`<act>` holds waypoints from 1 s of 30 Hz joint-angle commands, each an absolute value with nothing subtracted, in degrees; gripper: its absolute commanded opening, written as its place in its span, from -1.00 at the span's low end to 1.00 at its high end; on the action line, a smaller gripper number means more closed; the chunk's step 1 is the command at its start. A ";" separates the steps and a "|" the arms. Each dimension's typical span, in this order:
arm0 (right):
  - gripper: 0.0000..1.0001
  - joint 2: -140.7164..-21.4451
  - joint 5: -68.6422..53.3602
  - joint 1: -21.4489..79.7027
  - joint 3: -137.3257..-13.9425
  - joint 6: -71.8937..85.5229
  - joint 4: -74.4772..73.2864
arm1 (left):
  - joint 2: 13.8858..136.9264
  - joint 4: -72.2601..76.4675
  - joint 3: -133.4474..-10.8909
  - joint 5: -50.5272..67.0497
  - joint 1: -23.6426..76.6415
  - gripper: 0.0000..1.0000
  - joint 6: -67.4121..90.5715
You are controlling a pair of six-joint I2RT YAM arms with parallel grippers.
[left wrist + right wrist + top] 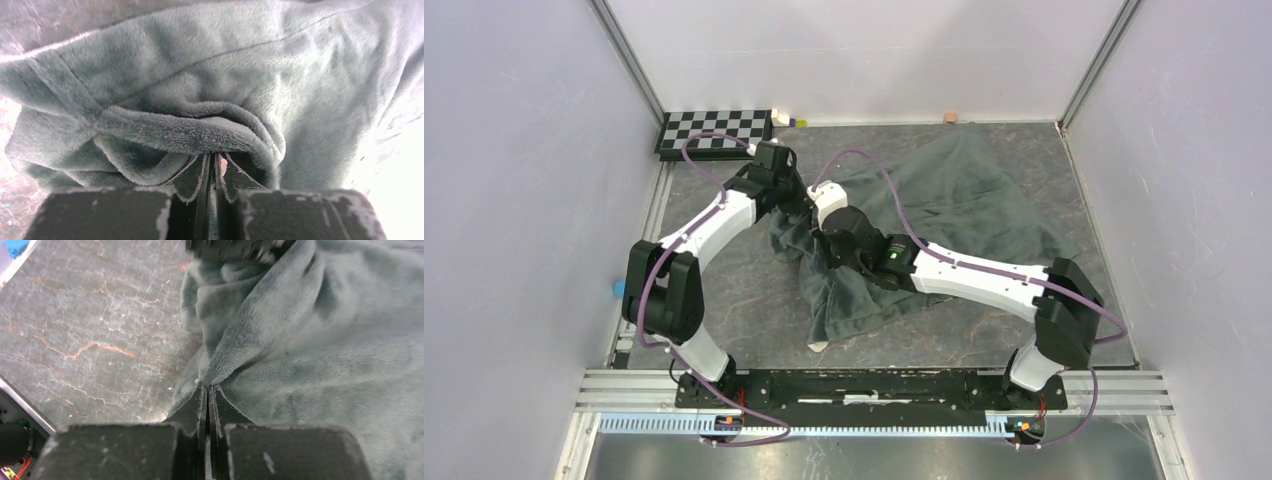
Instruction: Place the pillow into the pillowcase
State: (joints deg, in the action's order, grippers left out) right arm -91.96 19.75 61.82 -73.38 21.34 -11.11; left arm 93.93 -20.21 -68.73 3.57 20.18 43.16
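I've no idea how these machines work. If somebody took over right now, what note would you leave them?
Left gripper: jaws nearly together, pinching the hem of the pillowcase.
Right gripper: shut on the pillowcase edge close by.
Pillowcase: grey-green side up, spread on the table, bunched where the arms hold it.
Pillow: not in view; it may be inside, I cannot tell.
Done: both grippers have the edge.
Left: find the pillow and get it fully in.

Grey-green pillowcase [964, 190] on grey marbled table [734, 300]; black-and-white checkerboard [714, 130].
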 commanded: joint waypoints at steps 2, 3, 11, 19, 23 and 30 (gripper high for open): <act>-0.98 -95.88 14.44 62.18 -74.84 21.03 -7.76 | 95.11 -22.92 -73.31 3.65 19.14 -0.63 41.22; -0.92 -95.55 14.36 62.16 -74.76 20.76 -7.86 | 93.85 -23.22 -72.48 2.93 19.14 -0.54 41.09; -0.55 -90.88 13.33 62.14 -75.55 19.20 -9.03 | 80.87 -29.99 -68.38 -6.48 16.28 -0.04 39.95; 0.40 -83.30 19.99 62.14 -70.75 18.80 -12.92 | 80.73 -28.98 -68.50 -7.51 13.13 0.30 41.40; 0.70 -77.26 26.48 62.58 -63.66 19.42 -17.14 | 89.64 -27.70 -73.39 -5.79 12.66 0.49 40.95; 0.96 -69.53 31.06 64.84 -45.72 24.36 -16.02 | 102.26 -19.18 -78.05 -0.47 11.87 0.52 38.34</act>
